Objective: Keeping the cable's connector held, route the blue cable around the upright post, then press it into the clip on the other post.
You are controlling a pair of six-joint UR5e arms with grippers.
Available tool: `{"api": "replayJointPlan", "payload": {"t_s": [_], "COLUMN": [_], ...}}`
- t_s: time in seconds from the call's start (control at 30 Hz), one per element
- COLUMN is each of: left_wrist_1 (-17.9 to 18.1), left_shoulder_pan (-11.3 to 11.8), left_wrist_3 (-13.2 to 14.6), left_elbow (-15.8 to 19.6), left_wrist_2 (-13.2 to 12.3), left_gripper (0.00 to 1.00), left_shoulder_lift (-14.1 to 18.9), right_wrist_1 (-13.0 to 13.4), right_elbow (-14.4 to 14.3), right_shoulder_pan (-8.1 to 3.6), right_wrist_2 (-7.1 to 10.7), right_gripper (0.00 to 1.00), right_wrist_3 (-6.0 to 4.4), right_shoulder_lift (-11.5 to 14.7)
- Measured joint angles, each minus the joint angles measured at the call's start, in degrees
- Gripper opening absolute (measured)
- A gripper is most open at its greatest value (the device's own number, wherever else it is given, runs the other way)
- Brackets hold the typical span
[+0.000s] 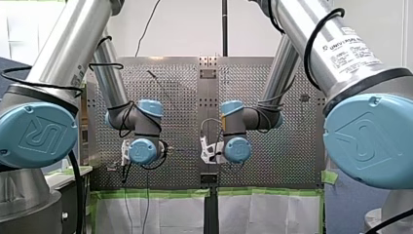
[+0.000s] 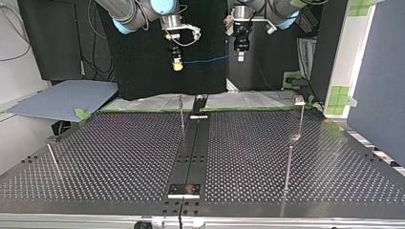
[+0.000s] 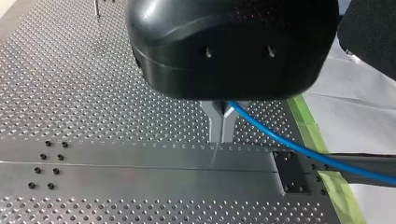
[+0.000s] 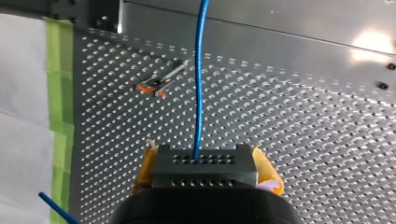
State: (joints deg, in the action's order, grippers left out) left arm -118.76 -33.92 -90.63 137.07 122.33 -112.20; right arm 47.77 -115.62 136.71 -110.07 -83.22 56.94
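My left hand (image 3: 221, 133) is pinching the blue cable (image 3: 299, 149) while my right hand (image 4: 205, 164) is clamping its black connector (image 4: 203, 173).

Black perforated metal table (image 2: 119, 152) filled most of the top view, w/ a smooth dark metal strip (image 2: 190, 148) running down its centre btwn two black end plates (image 2: 184, 196). In the left wrist view that strip showed small black screw holes. Bright green tape (image 2: 143, 110) edged the table's far side, and a white sheet (image 2: 157, 101) lay just beyond it. Behind hung a black cloth backdrop (image 2: 143, 71). At the top view's left a flat grey-blue board (image 2: 62, 98) rested w/ a scrap of green tape at its corner. At the right stood a dark blue partition panel (image 2: 377, 71) beside a white frame upright (image 2: 341, 57) w/ green tape patches.
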Motion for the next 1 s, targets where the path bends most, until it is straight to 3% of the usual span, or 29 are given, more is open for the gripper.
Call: {"api": "replayJointPlan", "payload": {"t_s": [0.13, 0.27, 0.4, 0.57, 0.83, 1.0], "left_wrist_1": [-1.00, -1.95, -3.69, -6.17, -10.20, -12.45], "left_shoulder_pan": [0.31, 0.69, 1.28, 1.93, 3.24, 3.81], "left_wrist_3": [-0.09, -1.17, -2.98, -5.50, -9.48, -11.68], "left_elbow": [-0.30, -0.40, -0.41, -1.04, -4.68, -6.90], "left_wrist_2": [-1.35, -2.95, -3.97, -2.61, 0.24, 2.05], "left_gripper": [0.00, 0.00, 0.00, 0.00, 0.00, 0.00], "left_shoulder_lift": [1.34, 2.93, 4.85, 7.40, 11.44, 13.66], "right_wrist_1": [-2.03, -3.42, -3.01, -4.46, -7.88, -10.45], "right_elbow": [0.69, 1.27, 1.98, 4.24, 7.77, 10.37], "right_shoulder_pan": [-0.11, 0.11, -0.03, -0.22, -0.44, -0.64], "right_wrist_2": [-0.25, 0.42, 2.16, 4.77, 8.34, 10.51], "right_gripper": [0.00, 0.00, 0.00, 0.00, 0.00, 0.00], "right_wrist_3": [-0.02, -1.50, -3.26, -5.27, -6.13, -7.18], "right_shoulder_lift": [1.05, 3.03, 5.06, 7.74, 11.31, 13.80]}}
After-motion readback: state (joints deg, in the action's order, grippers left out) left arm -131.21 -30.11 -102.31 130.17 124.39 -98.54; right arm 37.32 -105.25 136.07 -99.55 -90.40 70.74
